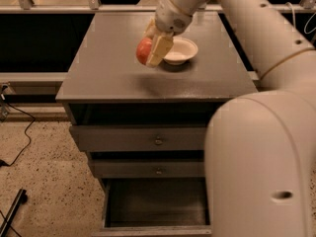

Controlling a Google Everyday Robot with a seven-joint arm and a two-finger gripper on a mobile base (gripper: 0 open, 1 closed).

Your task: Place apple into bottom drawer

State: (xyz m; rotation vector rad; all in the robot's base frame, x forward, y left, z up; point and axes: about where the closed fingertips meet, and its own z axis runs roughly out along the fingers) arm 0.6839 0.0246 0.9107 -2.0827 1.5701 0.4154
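Above the grey cabinet top (108, 73), the end effector (149, 55) holds the apple (142, 50) clamped, just beside the bowl (182, 50).

Smooth cream plastic pincer (149, 53) above matt grey wooden cabinet top (108, 73), smooth-skinned red apple (143, 50), speckled stone floor (44, 181)

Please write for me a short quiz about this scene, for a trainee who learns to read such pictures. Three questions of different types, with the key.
1. True or false: the claw grips the apple above the cabinet top.
2. Which drawer is pulled wide open? A) top drawer B) middle drawer C) bottom drawer
3. Short answer: which dish stands on the cabinet top, just behind the claw?

Key: 1 true; 2 C; 3 the cream bowl.
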